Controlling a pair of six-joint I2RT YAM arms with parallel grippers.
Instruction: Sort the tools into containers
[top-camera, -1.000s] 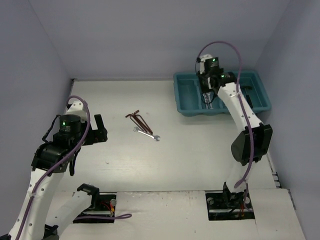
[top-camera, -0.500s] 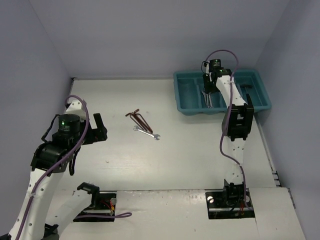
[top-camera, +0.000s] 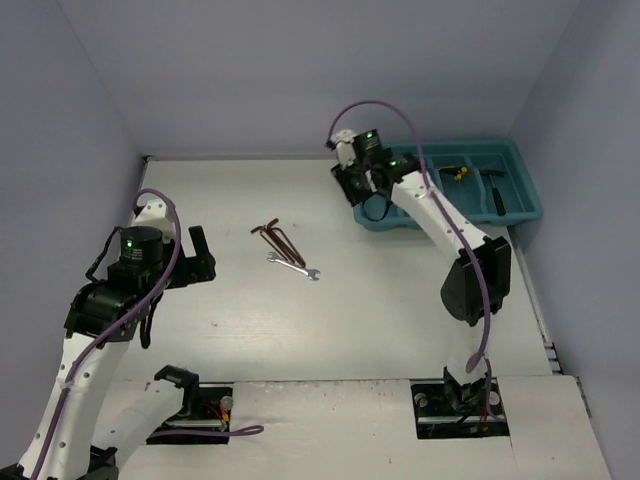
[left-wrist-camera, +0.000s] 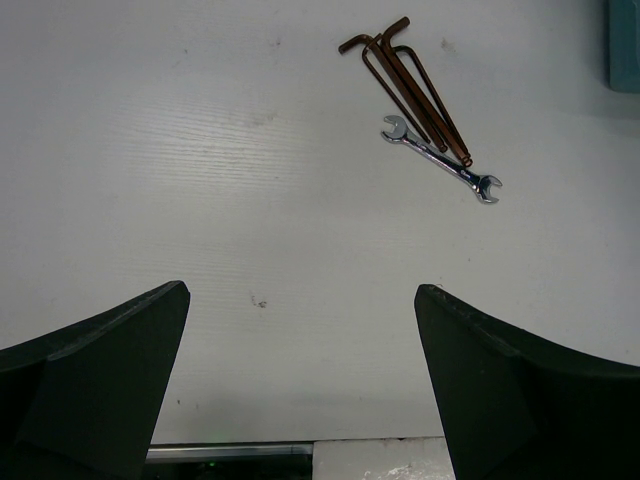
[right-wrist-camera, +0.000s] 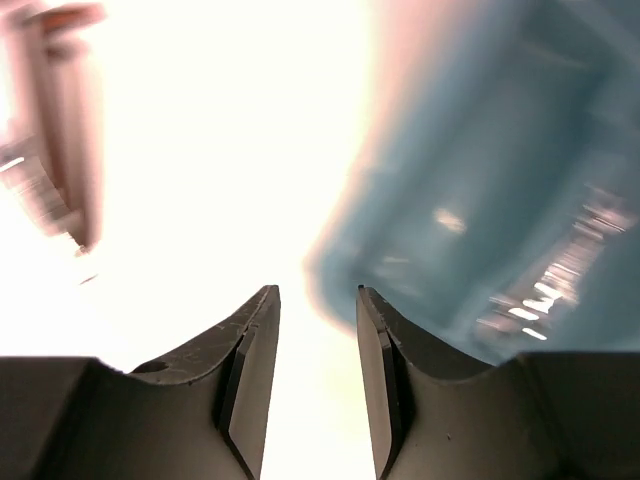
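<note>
Sorting at mid-course, two kinds of tool not yet put away. The right gripper (top-camera: 360, 186) hangs at the left end of the teal tray (top-camera: 528, 205). Its jaws stand at a narrow gap with nothing between them; the wrist view is badly blurred but shows the same slim, unfilled slot.

The left gripper (left-wrist-camera: 300, 380) is spread wide and holds nothing. It is poised over the bare table (top-camera: 400, 320), with the loose tools well ahead of it.

Those tools are a bundle of reddish hex keys (top-camera: 278, 238) and one silver wrench (top-camera: 295, 265). Both lie flat in mid-table, well apart from the tray. The long ends of the hex keys reach the shaft of the wrench, and the two appear to touch.

In the tray, a small black hammer (top-camera: 495, 190) rests in the rightmost compartment and the yellow-and-black pieces (top-camera: 458, 172) in the one to its left. The arm hides most of the two left compartments.

Step in hand, as judged: the fetch of the next tool, since the right gripper is unloaded and sits on the side of the tray nearest the hex keys and wrench.

The next move calls for:
- travel across to the tools;
- a wider opening of the jaws;
- a descent that brings the fingertips down to the tabletop, because the metal is thin and lies flat.

Lifting either the wrench or the hex keys will likely disturb the other, so a grip on the free end suits best.
</note>
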